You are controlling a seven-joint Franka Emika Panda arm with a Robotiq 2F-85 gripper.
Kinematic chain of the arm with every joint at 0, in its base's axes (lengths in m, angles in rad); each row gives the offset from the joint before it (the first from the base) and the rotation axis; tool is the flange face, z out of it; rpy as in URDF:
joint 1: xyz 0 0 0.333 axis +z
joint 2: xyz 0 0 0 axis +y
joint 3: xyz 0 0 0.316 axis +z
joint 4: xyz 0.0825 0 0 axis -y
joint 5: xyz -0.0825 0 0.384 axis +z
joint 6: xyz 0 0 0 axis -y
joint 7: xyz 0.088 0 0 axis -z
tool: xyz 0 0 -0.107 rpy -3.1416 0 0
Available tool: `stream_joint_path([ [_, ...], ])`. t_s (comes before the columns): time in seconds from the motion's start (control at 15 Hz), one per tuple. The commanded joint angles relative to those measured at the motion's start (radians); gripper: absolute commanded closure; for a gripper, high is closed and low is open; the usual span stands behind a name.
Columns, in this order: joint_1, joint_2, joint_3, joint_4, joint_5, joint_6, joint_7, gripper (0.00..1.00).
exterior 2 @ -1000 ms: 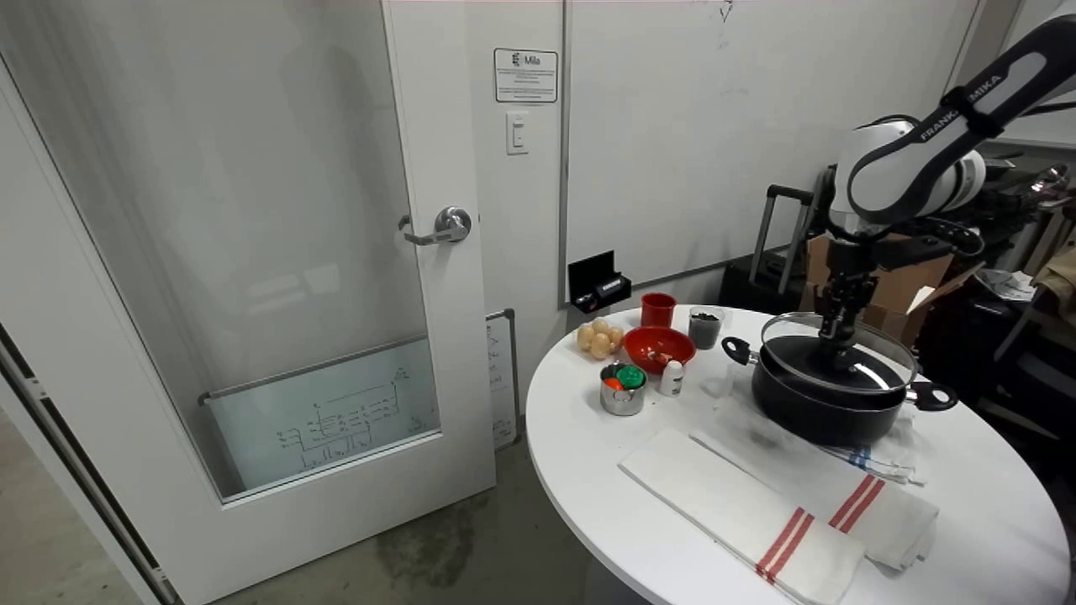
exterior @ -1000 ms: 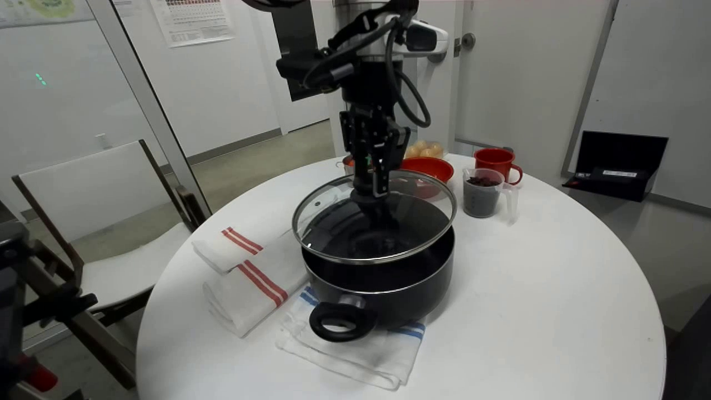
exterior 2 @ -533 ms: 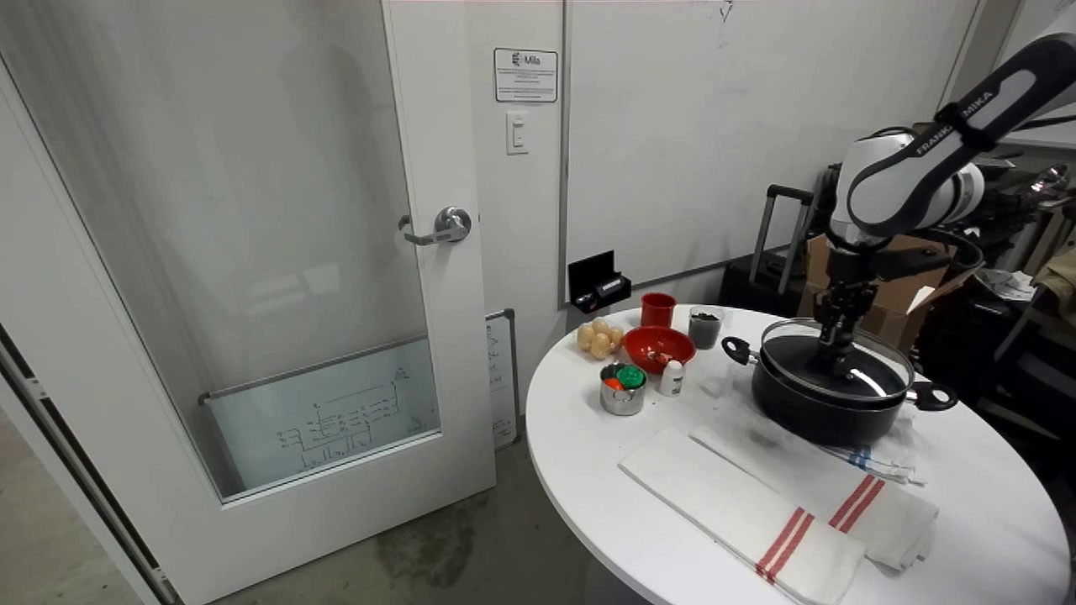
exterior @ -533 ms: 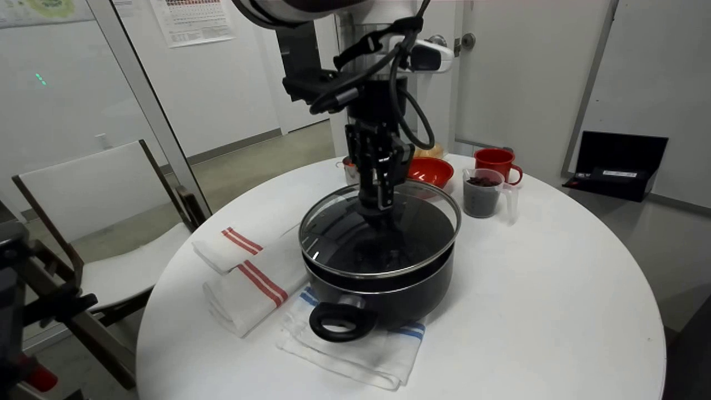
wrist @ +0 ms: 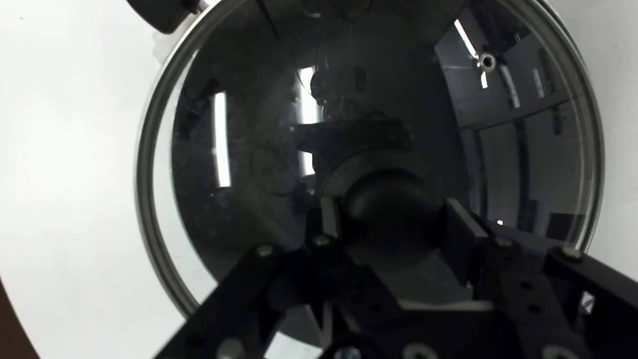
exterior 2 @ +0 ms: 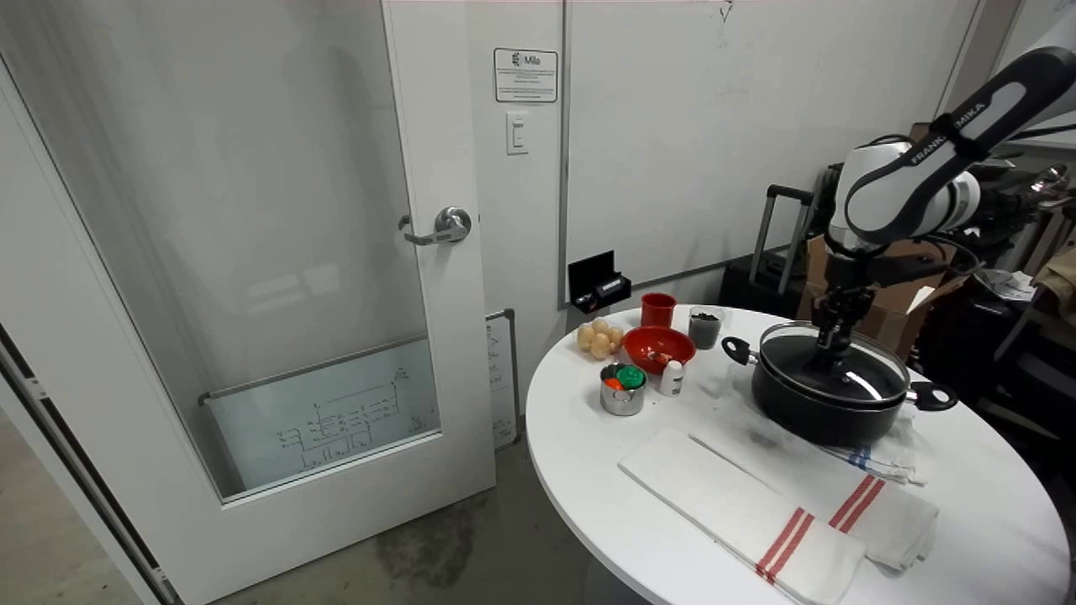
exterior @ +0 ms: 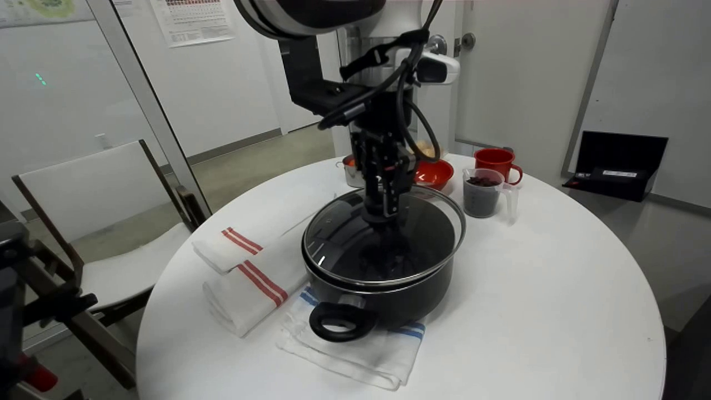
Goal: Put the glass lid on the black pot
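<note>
The glass lid point(exterior: 344, 250) hangs over the black pot point(exterior: 416, 303), very low, nearly at its rim. My gripper point(wrist: 391, 214) is shut on the lid's dark round knob point(wrist: 389, 199), with a pad on each side. In an exterior view the lid reaches a little past the pot's far right rim, and a dark gap shows at the front. The lid point(exterior 2: 874, 378), the pot point(exterior 2: 815, 420) and my gripper point(exterior 2: 834, 340) also show in an exterior view. In the wrist view white table shows through the lid's left edge. Whether the lid touches the pot is unclear.
Towels with red stripes point(exterior: 261, 278) lie beside the pot, and a blue-striped towel point(exterior: 355, 355) lies under it. Behind stand a red bowl point(exterior 2: 656, 349), a red mug point(exterior: 494, 161), a measuring cup point(exterior: 480, 197), a metal cup point(exterior 2: 622, 395) and a white bottle point(exterior 2: 672, 378).
My gripper has moved down with the lid, which has come down from clearly above the pot to near its rim. It has also shifted slightly sideways. The pot has stayed put.
</note>
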Motion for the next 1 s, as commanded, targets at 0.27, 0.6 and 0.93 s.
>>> stream_joint_path([
  [0.27,-0.012,0.017,0.024,0.032,0.024,0.002,-0.018,0.74],
  [0.6,-0.017,0.016,0.026,0.022,0.028,0.003,-0.02,0.74],
  [0.93,-0.023,0.002,0.027,0.003,0.037,0.006,-0.02,0.74],
])
